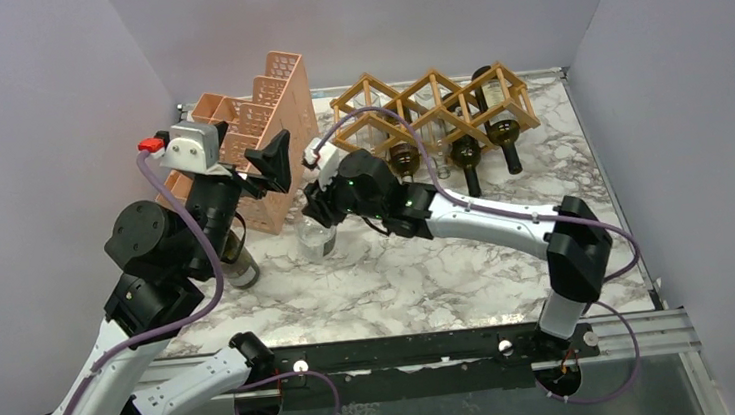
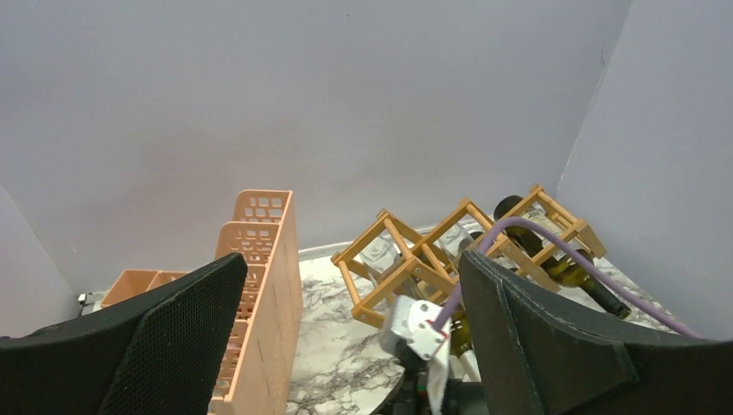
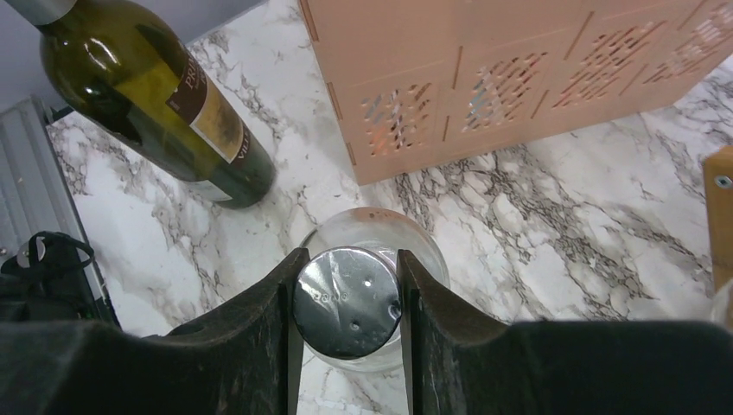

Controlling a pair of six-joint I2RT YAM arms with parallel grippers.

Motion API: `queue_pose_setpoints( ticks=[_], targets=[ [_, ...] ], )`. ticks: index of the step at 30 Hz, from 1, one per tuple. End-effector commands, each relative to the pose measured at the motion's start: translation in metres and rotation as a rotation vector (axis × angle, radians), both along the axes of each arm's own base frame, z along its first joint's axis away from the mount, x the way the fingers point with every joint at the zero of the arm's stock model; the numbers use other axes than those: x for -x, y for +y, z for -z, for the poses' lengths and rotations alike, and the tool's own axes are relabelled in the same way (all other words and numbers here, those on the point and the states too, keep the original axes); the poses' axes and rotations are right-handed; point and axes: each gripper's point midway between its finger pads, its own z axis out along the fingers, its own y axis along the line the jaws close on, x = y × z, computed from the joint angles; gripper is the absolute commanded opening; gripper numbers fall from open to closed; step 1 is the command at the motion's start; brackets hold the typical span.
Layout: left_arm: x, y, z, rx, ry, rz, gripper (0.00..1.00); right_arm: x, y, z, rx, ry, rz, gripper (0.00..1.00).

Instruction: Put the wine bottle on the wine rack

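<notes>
Where the right gripper [image 3: 347,264] sits: directly over the clear bottle [image 3: 376,229], fingers pressed on both sides of its silver cap [image 3: 347,316], clamped on it.
Clear bottle: upright on the marble table [image 3: 553,225], straight beneath that hand.
Wine rack [image 1: 435,106]: beyond the right gripper toward the back wall, apart from the held bottle; dark bottles lie in it.
Pink organizer [image 3: 519,78]: just ahead of the right fingers.
Green bottle [image 3: 164,104]: off to the side of that hand, untouched.
Left gripper [image 2: 350,277]: raised, fingers wide apart, holding nothing.
</notes>
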Motion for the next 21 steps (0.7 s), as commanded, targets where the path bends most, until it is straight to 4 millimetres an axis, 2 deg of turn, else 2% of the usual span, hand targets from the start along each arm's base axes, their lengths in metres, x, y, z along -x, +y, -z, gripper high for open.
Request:
queue_pose_setpoints(
  ticks=[1,6,11,14,17,21],
  targets=[
    [-0.005,-0.007,0.011,0.015,0.034,0.01,0.99,0.019,-0.033,0.045,0.067,0.059,0.034,0.01],
    [-0.012,-0.016,0.01,0.004,0.044,0.014,0.99,0.04,-0.071,0.059,0.048,0.096,0.079,0.01],
    [-0.023,-0.033,0.018,-0.026,0.07,0.032,0.99,0.056,-0.112,0.077,0.088,0.113,0.126,0.01],
    [-0.028,-0.046,0.024,-0.038,0.092,0.066,0.99,0.066,-0.128,0.078,0.113,0.125,0.123,0.01],
    [-0.032,-0.057,0.029,-0.047,0.106,0.093,0.99,0.071,-0.146,0.088,0.171,0.171,0.174,0.01],
    [-0.039,-0.065,0.048,-0.068,0.151,0.096,0.99,0.085,-0.162,0.104,0.226,0.242,0.183,0.01]
  ],
)
